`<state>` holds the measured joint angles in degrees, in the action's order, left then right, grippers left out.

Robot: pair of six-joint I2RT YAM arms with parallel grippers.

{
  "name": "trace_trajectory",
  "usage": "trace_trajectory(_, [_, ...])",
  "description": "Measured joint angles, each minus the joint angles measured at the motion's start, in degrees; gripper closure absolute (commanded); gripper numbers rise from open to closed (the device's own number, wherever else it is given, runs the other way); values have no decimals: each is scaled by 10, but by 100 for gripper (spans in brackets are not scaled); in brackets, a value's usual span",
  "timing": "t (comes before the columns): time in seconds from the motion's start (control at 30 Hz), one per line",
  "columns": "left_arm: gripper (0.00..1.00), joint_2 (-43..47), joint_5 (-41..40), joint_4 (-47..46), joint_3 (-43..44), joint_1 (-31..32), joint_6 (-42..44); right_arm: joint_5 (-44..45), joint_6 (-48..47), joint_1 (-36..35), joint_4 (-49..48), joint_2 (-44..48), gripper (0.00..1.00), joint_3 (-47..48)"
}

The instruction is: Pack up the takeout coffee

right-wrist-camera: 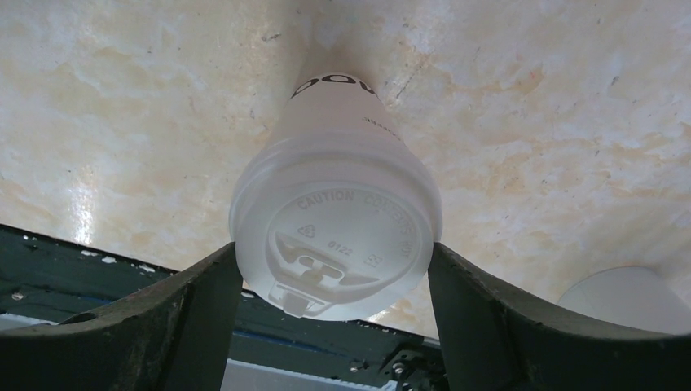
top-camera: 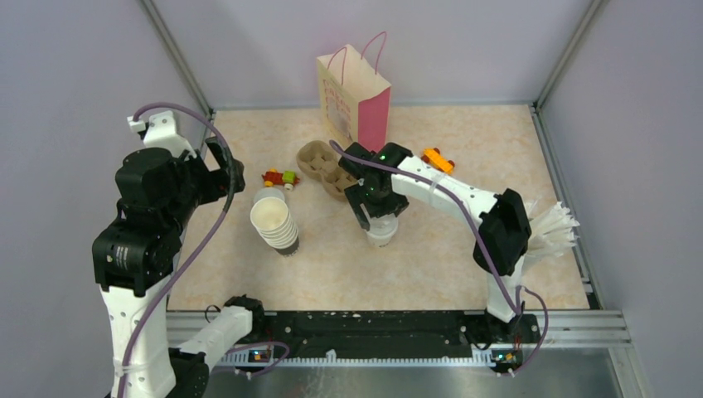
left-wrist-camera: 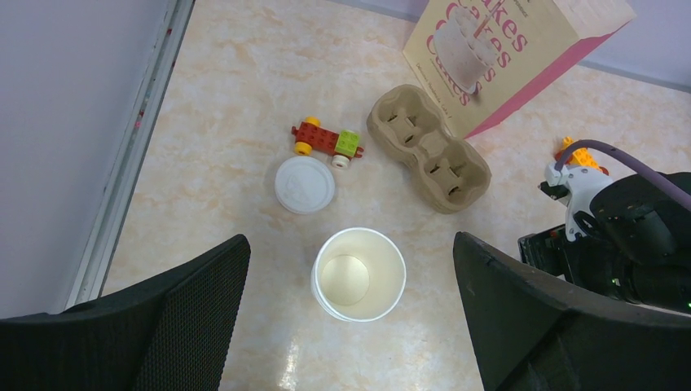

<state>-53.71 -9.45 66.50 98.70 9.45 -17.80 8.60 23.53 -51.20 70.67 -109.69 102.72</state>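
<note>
Takeout coffee (top-camera: 382, 230): standing near cardboard tray (top-camera: 325, 168), being pinched at lid (right-wrist-camera: 326, 220) by right gripper (right-wrist-camera: 334, 265), fingers spread wide. Judging it light, crushable; gripping below lid advisable. Left gripper (left-wrist-camera: 350, 244) gaping, holding nothing.

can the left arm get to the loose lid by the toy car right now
Probably yes: the left gripper hangs open above the cup stack, and the lid lies uncovered just beyond it. Only the toy car crowds its far edge.
</note>
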Motion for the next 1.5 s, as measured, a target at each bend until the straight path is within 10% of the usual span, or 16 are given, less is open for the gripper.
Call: trace_trajectory(1.5, [1,0,2,4,19,3,4,0,-20,0,-33,11,6,-17])
